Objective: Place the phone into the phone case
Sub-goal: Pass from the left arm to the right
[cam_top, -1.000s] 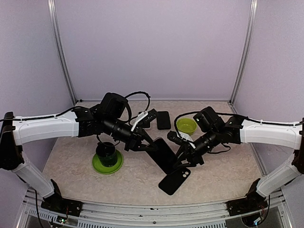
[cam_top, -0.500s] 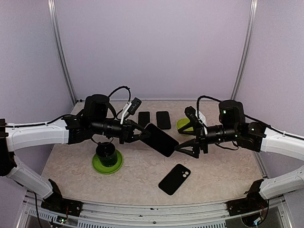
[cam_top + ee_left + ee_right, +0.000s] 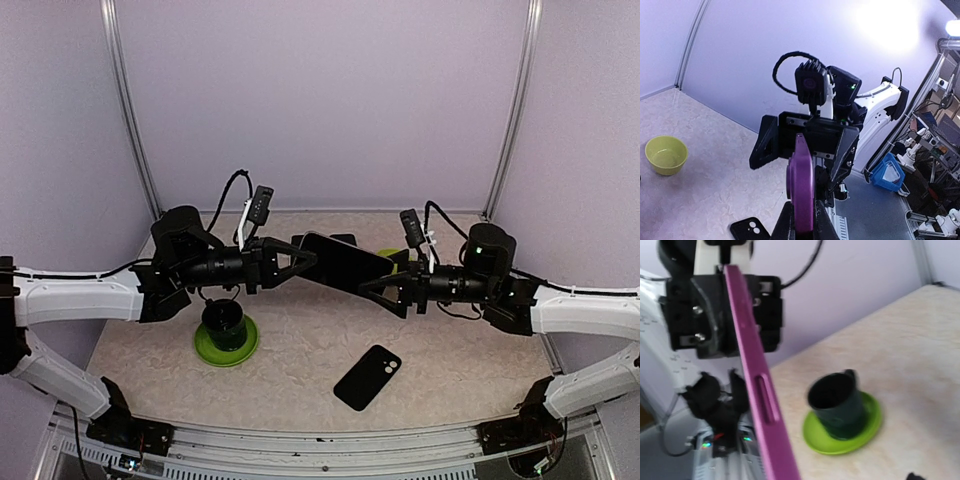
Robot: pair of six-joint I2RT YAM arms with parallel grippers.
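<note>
A purple phone (image 3: 345, 262) hangs level in the air over the middle of the table. My left gripper (image 3: 305, 258) is shut on its left end, and the left wrist view shows the phone (image 3: 801, 190) edge-on between the fingers (image 3: 784, 226). My right gripper (image 3: 378, 288) faces it, open, with its jaws standing wide on either side of the phone's far end (image 3: 805, 145). In the right wrist view the phone's edge (image 3: 752, 370) crosses the frame and my own fingers are not seen. The black phone case (image 3: 367, 377) lies flat on the table below, camera cutout showing (image 3: 747, 230).
A dark green cup (image 3: 224, 322) stands on a lime saucer (image 3: 205, 348) at the left, seen too in the right wrist view (image 3: 837, 402). A yellow-green bowl (image 3: 398, 258) sits behind the right gripper (image 3: 665, 155). Dark flat items lie at the back, partly hidden.
Both arms have risen and swung back. The left gripper lifted the phone from low over the case to level in the air. The right gripper opened wide and moved from the case to the phone's end.
</note>
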